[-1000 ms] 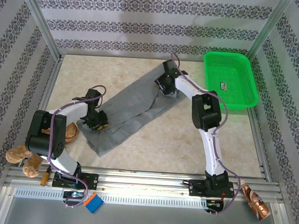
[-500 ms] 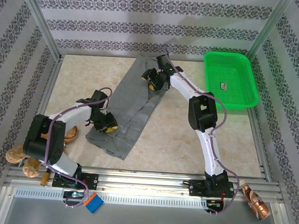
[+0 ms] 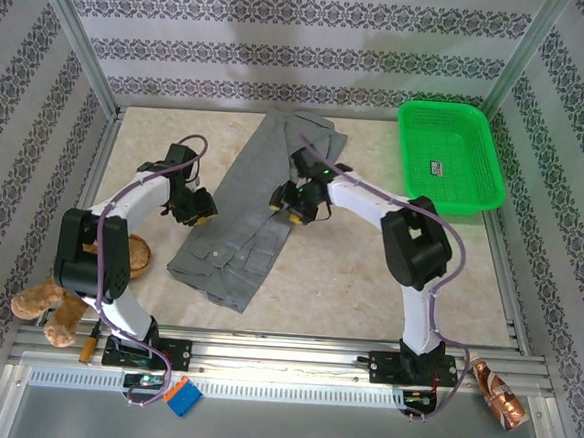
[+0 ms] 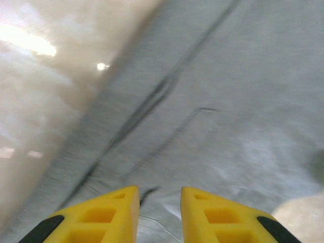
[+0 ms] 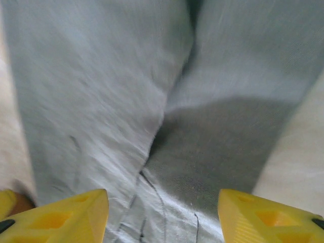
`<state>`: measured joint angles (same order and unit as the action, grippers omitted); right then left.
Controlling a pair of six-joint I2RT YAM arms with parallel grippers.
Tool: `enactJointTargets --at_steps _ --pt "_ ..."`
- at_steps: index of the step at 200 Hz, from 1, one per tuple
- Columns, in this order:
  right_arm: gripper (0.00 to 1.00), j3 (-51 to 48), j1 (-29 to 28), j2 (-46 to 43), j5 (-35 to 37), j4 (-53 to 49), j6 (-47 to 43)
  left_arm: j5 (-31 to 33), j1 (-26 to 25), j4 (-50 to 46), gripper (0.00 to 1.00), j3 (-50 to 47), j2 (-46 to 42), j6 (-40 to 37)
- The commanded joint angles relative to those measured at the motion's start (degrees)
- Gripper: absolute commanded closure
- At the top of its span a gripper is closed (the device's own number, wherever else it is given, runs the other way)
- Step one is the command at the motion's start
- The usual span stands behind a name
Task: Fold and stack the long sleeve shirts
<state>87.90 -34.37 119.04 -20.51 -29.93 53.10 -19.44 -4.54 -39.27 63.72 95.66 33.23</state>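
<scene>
The grey long sleeve shirt (image 3: 249, 186) lies as a long folded strip running from the back middle of the table toward the front left. My left gripper (image 3: 200, 215) hovers at the strip's left edge, and its yellow fingers stand a little apart. In the left wrist view nothing sits between the left gripper (image 4: 160, 190) jaws, and blurred grey shirt fabric (image 4: 228, 101) lies below them. My right gripper (image 3: 291, 209) hangs over the strip's right side near its middle. In the right wrist view the right gripper (image 5: 163, 195) stands part open above the shirt (image 5: 101, 91) with a fold line under it.
A green basket (image 3: 452, 108) stands at the back right. A brown plush toy (image 3: 45, 307) lies at the front left by the left arm's base, with a round brown object (image 3: 137, 256) next to it. Bare tabletop (image 3: 368, 274) stretches right of the shirt.
The shirt swung from a diagonal lie to a steeper diagonal. My right gripper came back from the far end to the middle. My left gripper moved up and back, off the hem.
</scene>
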Motion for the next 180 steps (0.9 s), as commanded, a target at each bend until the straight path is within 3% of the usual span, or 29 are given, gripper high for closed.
enactJointTargets --at_steps 1,40,102,137,159,180 --pt "0.41 1.0 -1.6 2.4 -0.5 -2.2 -1.3 1.1 0.0 -1.4 0.72 -3.4 0.7 -2.6" --pt "0.42 1.0 -1.3 5.5 1.9 -4.6 -3.0 -3.4 -0.9 3.6 0.72 -11.5 0.1 -1.0" --pt "0.42 -6.9 2.0 1.3 9.3 -7.8 -4.7 -14.7 -15.5 12.9 0.72 -15.4 3.7 4.4" --pt "0.41 -10.1 3.2 -2.9 11.7 -8.7 -7.9 -21.5 -17.2 15.2 0.71 -15.8 -1.0 3.7" --pt "0.39 -11.7 2.7 -6.7 12.4 -7.9 -9.9 -24.7 -17.2 11.8 0.66 -14.2 -6.0 0.4" --pt "0.37 -12.1 1.1 -10.9 12.4 -8.3 -11.7 -21.9 -15.6 2.6 0.60 -11.5 -12.1 -5.0"
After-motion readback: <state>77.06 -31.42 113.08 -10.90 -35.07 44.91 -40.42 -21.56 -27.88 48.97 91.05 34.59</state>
